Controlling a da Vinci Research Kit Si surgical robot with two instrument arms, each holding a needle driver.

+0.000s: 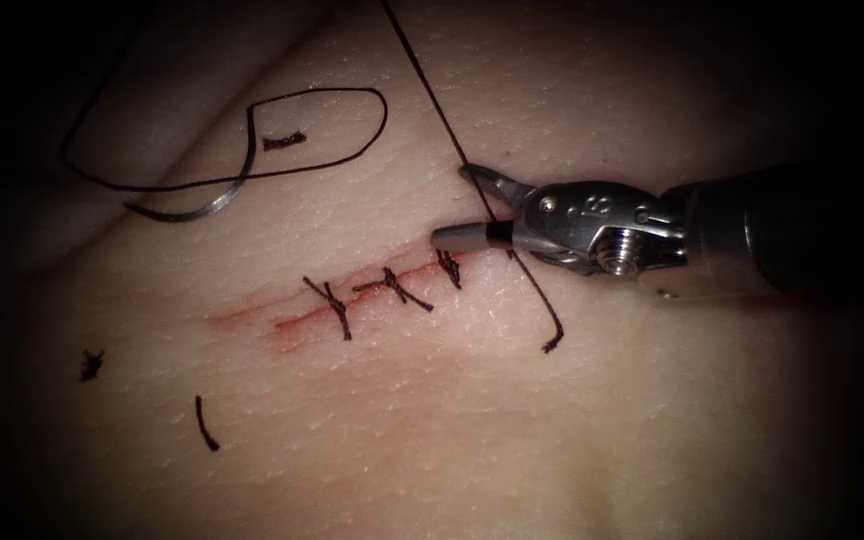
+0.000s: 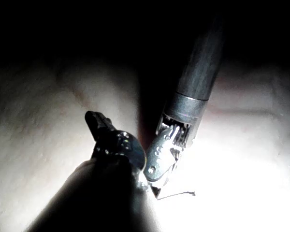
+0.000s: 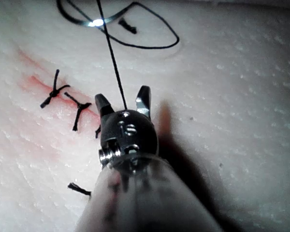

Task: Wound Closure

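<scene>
Surface: pale tissue [image 1: 512, 420], dark surround. Cut [image 1: 352, 300]: three knotted stitches [image 1: 337, 305] across it; its left end is unstitched. Right gripper [image 1: 472, 205]: jaws open astride the taut thread [image 1: 422, 80], holding nothing, just above the cut's right end. Needle [image 1: 217, 200]: loose on the tissue, not in it, well left of the gripper. Left gripper [image 2: 94, 118]: jaw state cannot be told.

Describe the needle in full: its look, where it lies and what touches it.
The needle is a thin, curved piece of grey, shiny metal. It lies flat on the tissue, up and left of the cut, not in the tissue. Dark thread loops around and across it. Neither tool holds it: the right tool is by the cut's right end, jaws open around a taut strand. In the right wrist view the needle glints under the light.
</scene>
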